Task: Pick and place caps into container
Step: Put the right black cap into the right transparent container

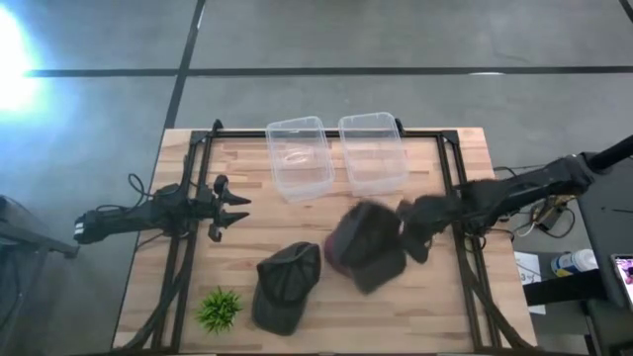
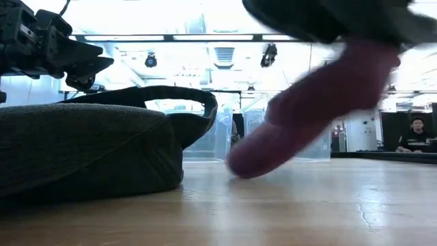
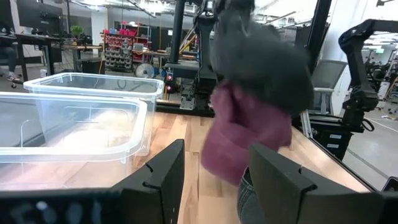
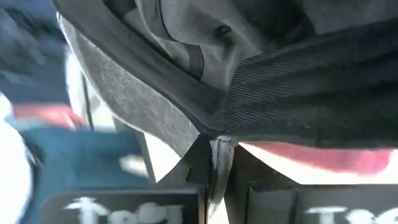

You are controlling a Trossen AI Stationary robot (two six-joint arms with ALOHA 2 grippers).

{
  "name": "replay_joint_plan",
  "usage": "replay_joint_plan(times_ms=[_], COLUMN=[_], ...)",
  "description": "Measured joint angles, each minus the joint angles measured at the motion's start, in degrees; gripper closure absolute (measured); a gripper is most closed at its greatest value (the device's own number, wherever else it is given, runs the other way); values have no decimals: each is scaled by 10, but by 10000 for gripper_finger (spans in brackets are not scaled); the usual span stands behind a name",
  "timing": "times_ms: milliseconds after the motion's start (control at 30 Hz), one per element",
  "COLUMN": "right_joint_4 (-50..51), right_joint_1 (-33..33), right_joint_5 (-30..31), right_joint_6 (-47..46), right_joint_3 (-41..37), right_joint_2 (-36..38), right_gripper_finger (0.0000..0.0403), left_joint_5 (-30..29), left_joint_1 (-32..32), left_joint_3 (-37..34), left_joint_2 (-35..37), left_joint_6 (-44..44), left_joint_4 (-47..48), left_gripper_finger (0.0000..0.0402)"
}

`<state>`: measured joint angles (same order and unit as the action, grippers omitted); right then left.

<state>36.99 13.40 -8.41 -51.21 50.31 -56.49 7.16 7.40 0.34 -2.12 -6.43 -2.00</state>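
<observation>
My right gripper (image 1: 413, 225) reaches in from the table's right and is shut on a dark charcoal cap (image 1: 368, 244), right of the table's middle. A maroon cap (image 2: 321, 102) comes up under that dark cap and hangs slanting; its lower end (image 2: 240, 164) is at or just above the wood. A second dark cap (image 1: 287, 287) lies crown down near the front edge. My left gripper (image 1: 235, 206) hovers open over the left side, pointing at the caps. Two clear tubs (image 1: 300, 158) (image 1: 374, 150) stand at the far edge. My right gripper pinches the dark cap's rim edge (image 4: 214, 149) between its two fingers, coming from the table's right and slanting down. The cap is lifted and spreads out beyond the fingers. The maroon cap (image 4: 348, 158) shows beneath it; whether the fingers also have it is hidden by the dark fabric.
A small green plant (image 1: 220, 309) stands at the near left corner beside the resting cap. Black frame rails (image 1: 183, 247) run along both table sides. Bare wood (image 1: 297, 222) lies between the tubs and the caps. A person (image 2: 416, 133) sits far off in the room.
</observation>
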Motion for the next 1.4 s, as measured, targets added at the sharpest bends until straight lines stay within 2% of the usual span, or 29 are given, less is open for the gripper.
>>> replay_joint_plan(times_ms=[267, 467, 633, 900, 1267, 1400], right_joint_4=[55, 63, 62, 62, 84, 91], right_joint_1=[-84, -98, -88, -77, -71, -56], right_joint_5=[43, -123, -140, -169, -173, -231], right_joint_6=[22, 15, 5, 0, -53, -73], right_joint_3=[49, 7, -45, -79, -66, -65], right_joint_2=[22, -20, -77, -147, -163, -160], right_gripper_finger=[389, 389, 385, 309, 205, 179], left_joint_5=[0, 0, 0, 0, 0, 0], left_joint_1=[0, 0, 0, 0, 0, 0], left_joint_3=[0, 0, 0, 0, 0, 0], left_joint_2=[0, 0, 0, 0, 0, 0], left_joint_6=[0, 0, 0, 0, 0, 0], left_joint_4=[0, 0, 0, 0, 0, 0], left_gripper_finger=[232, 232, 232, 232, 232, 232])
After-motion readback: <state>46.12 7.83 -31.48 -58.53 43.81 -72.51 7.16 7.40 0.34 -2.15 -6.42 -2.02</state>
